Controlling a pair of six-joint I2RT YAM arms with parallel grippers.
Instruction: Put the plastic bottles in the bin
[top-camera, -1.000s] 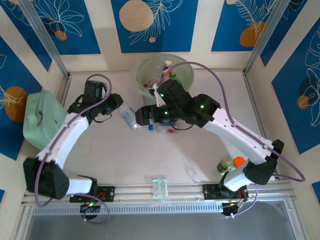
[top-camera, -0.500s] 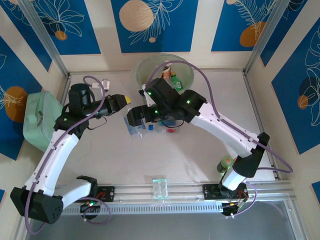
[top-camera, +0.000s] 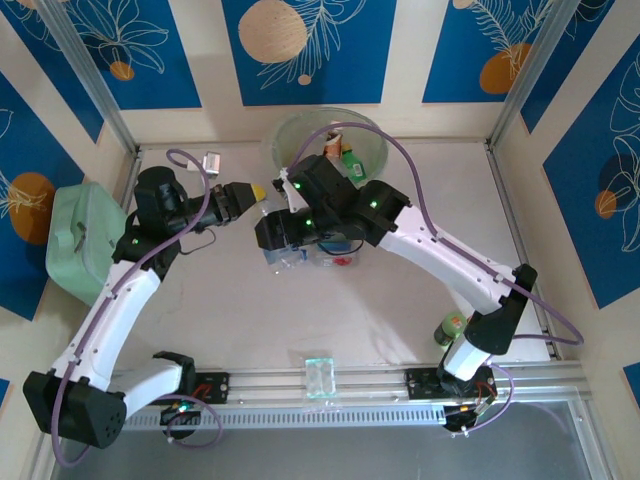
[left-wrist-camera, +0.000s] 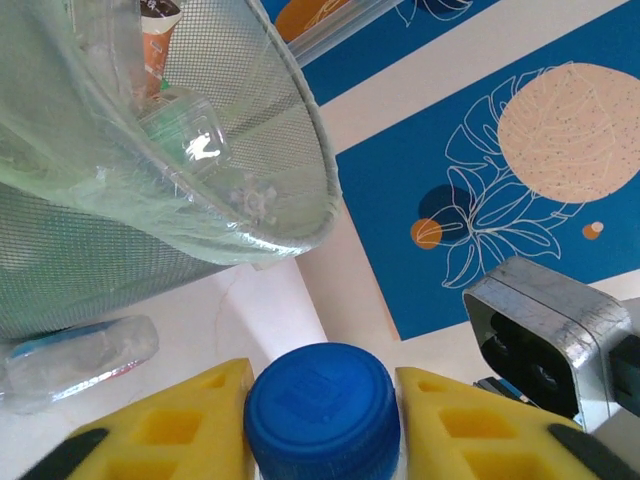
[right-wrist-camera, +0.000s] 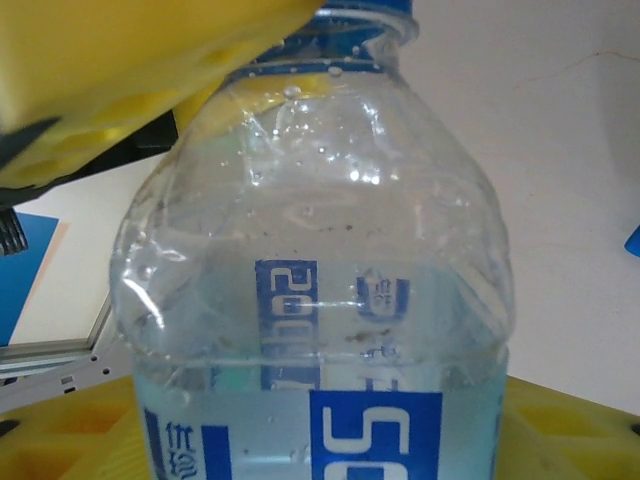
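Bottle (left-wrist-camera: 322, 405) cap snug in left hand (left-wrist-camera: 322, 400)

Blue leaf-print walls (top-camera: 340, 60) (orange discs (top-camera: 505, 68)), pale tabletop (top-camera: 250, 320)

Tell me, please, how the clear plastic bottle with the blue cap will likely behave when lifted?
Probably light for its size: the clear plastic bottle is empty. Smooth and round, it may slip when gripped and roll if laid down.

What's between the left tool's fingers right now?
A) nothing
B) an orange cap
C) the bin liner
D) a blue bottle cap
D: the left wrist view shows a blue bottle cap sitting between the left tool's yellow fingers, with the bin just beyond.
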